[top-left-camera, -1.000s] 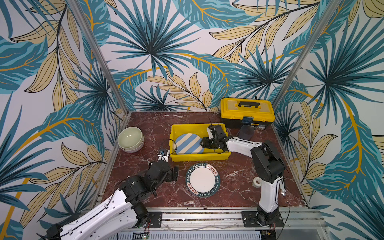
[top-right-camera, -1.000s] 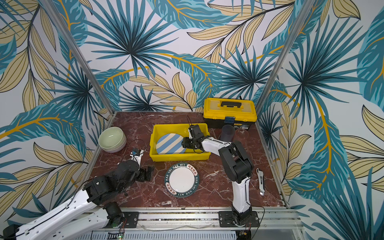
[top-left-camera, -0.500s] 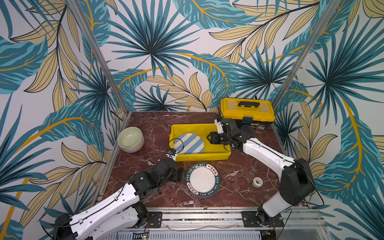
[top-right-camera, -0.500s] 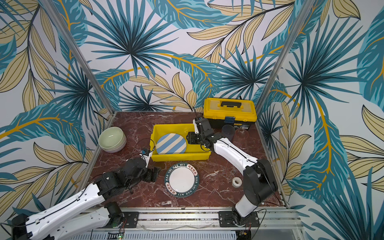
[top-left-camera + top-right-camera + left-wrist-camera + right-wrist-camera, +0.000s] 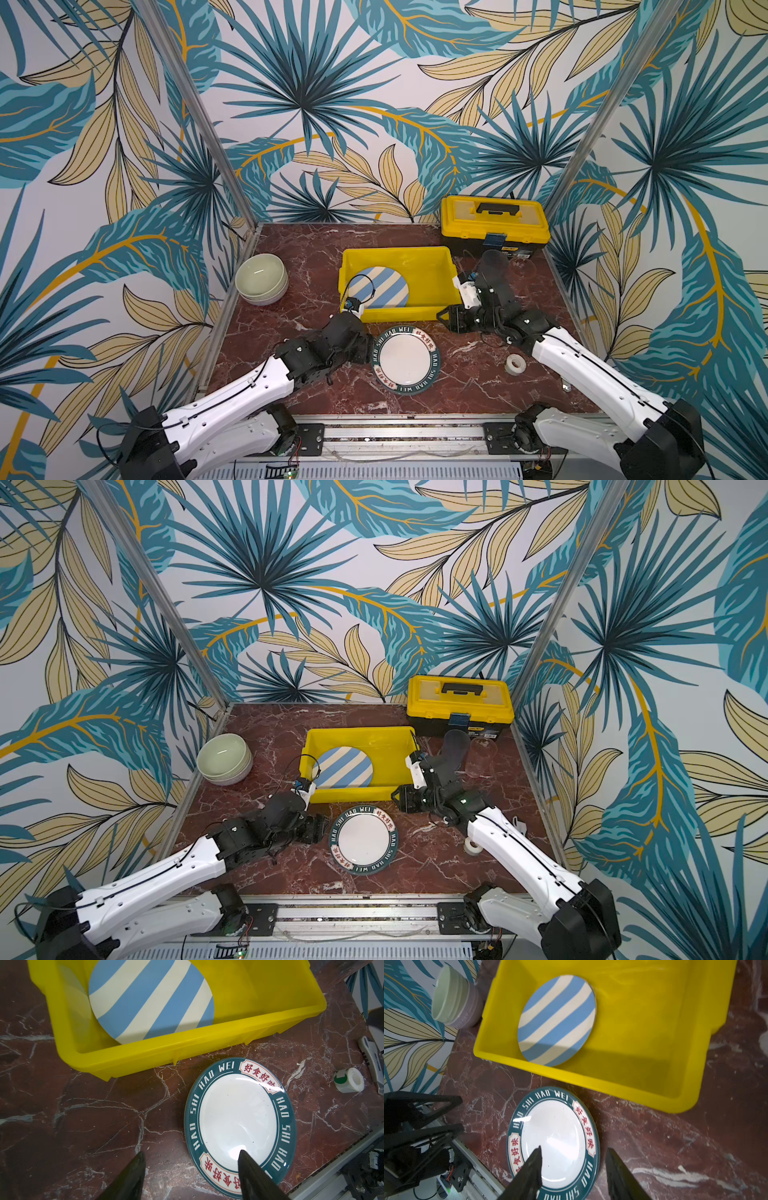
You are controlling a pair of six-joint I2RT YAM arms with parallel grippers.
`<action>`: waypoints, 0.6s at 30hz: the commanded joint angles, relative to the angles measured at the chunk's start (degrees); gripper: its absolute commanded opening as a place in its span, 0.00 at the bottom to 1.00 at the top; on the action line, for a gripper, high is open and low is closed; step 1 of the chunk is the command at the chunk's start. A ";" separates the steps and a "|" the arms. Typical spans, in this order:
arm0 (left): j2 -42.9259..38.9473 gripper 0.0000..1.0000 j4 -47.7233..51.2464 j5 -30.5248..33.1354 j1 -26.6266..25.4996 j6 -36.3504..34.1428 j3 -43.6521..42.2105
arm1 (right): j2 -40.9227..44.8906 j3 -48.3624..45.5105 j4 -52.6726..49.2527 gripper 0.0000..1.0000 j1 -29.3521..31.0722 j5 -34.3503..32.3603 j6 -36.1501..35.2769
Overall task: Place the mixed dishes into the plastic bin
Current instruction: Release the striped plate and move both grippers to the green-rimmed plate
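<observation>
1 striped plate [image 5: 378, 286] lies inside the yellow bin [image 5: 399, 313]; the lettered plate [image 5: 406, 359] sits flat on the tabletop [image 5: 469, 374] just in front of the bin. Left tool [image 5: 191, 1152] and right tool [image 5: 574, 1148] both spread, each hovering above that plate's rim, pinching nothing. Risk: 2 tools closing on 1 glossy rim may collide or skid it.

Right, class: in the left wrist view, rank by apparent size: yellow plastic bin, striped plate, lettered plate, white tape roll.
Largest: rectangular yellow plastic bin.
Next, unranked: white plate with lettered dark rim and round blue-and-white striped plate look alike, the lettered one being nearer the camera.
Smallest: white tape roll.
</observation>
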State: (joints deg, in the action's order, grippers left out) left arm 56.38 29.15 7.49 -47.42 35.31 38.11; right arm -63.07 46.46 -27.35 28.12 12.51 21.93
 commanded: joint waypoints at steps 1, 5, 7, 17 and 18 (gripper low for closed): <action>0.95 0.67 -4.55 -2.85 0.13 3.09 -1.94 | 2.53 -3.27 -2.35 0.51 0.31 3.26 1.35; 3.26 0.63 -6.11 -5.55 0.13 4.73 -3.01 | 4.46 -5.92 -3.34 0.51 0.36 4.84 1.81; 4.52 0.60 -6.70 -5.54 0.13 6.08 -3.60 | 4.73 -6.91 -4.19 0.51 0.47 4.26 2.76; 8.42 0.54 -10.63 -7.81 -0.04 9.24 -5.15 | 4.46 -15.04 2.75 0.50 0.76 4.13 7.61; 8.93 0.53 -10.98 -8.18 -0.04 9.40 -5.23 | 4.23 -15.53 3.38 0.50 0.78 4.04 7.91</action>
State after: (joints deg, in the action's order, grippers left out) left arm 64.53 20.71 0.54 -47.42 43.59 33.65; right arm -58.52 32.60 -27.09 28.60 16.38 27.90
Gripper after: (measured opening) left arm 0.536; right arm 0.504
